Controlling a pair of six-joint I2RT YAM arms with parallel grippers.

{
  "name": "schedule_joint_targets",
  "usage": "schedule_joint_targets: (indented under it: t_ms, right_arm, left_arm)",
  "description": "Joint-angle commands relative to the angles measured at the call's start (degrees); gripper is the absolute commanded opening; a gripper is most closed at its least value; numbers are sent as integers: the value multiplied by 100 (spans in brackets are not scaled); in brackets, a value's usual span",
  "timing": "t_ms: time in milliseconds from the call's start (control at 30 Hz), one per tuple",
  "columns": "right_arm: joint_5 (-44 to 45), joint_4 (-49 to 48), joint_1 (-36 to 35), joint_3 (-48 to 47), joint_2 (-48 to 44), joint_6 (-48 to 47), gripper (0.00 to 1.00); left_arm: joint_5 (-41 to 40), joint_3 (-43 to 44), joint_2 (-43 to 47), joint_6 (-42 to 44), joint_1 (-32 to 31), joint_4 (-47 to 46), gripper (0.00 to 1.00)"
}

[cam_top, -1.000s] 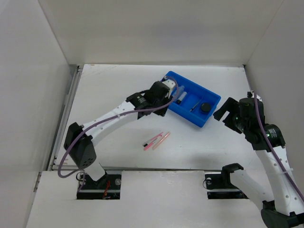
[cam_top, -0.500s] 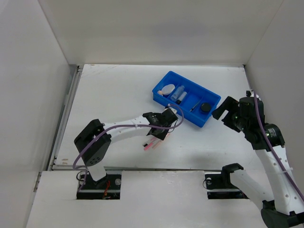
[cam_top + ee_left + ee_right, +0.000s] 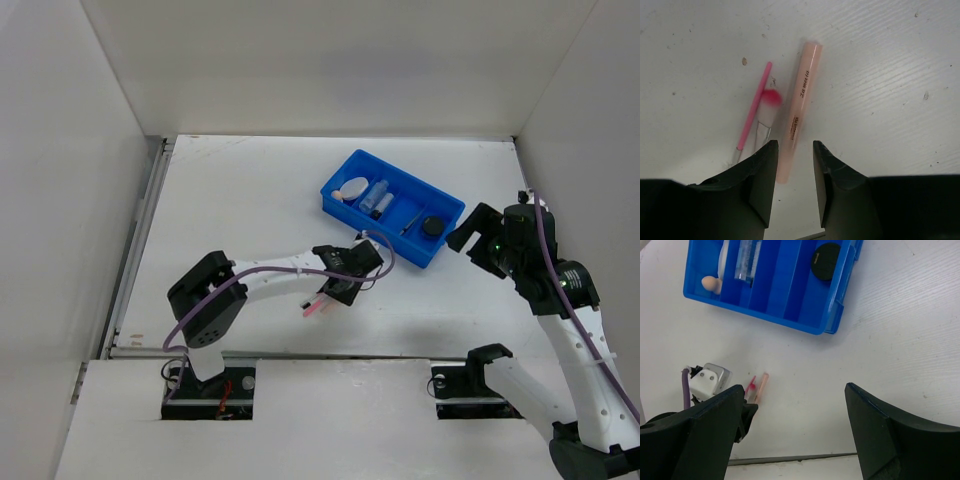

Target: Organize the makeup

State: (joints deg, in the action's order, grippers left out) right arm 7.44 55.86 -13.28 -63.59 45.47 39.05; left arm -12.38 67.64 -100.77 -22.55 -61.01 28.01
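Observation:
The pink sticks lie on the white table in front of the blue tray [image 3: 440, 247]: a pale pink tube [image 3: 800, 102], a thin pink stick [image 3: 754, 107] and a pink-tipped brush [image 3: 771, 100]. They also show in the top view [image 3: 316, 305] and the right wrist view [image 3: 760, 384]. My left gripper [image 3: 793, 152] is open by a narrow gap, low over the table, and the tube's near end lies between its fingertips. The tray holds the beige sponge [image 3: 712, 284], clear vials [image 3: 750, 260], black compact [image 3: 826, 261] and thin dark brush [image 3: 410, 222]. My right gripper [image 3: 792, 390] is wide open and empty, held high to the right of the tray.
White walls close in the table on the left, back and right. A dark seam [image 3: 790, 458] marks the table's near edge. The left arm [image 3: 270, 278] stretches low across the table's front middle.
My left gripper has moved from the tray down and toward the near edge, to the pink sticks, and now sits low over them. The right arm has not moved.

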Motion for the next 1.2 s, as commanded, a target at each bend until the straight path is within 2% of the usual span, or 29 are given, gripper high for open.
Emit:
schedule_joint_targets:
  t_ms: [0, 500, 667, 700, 733, 867, 1000, 1100, 1167]
  right_arm:
    - [-59, -207, 18, 5, -30, 33, 88]
    - [-111, -207, 18, 5, -30, 33, 88]
    - [-111, -207, 18, 5, -30, 33, 88]
    - [-111, -207, 18, 5, -30, 33, 88]
    - [-111, -207, 18, 5, -30, 33, 88]
    - [-59, -207, 18, -48, -30, -19, 88]
    - [47, -207, 18, -48, -30, -20, 88]
    - [47, -207, 18, 13, -30, 41, 88]
    - [47, -259, 18, 74, -30, 42, 88]
  left_arm:
    - [121, 215, -100, -119, -42, 12, 31]
    - [51, 320, -654, -119, -42, -50, 33]
    - [279, 320, -707, -5, -42, -155, 11]
    - [376, 320, -707, 83, -42, -155, 2]
    - [455, 320, -655, 145, -42, -155, 0]
    - [579, 513, -235, 417, -42, 264, 0]
    - [290, 1057, 338, 1066, -42, 679, 0]
    - [227, 1663, 339, 1567, 97, 584, 0]
    - [473, 2243, 147, 1911, 247, 504, 0]
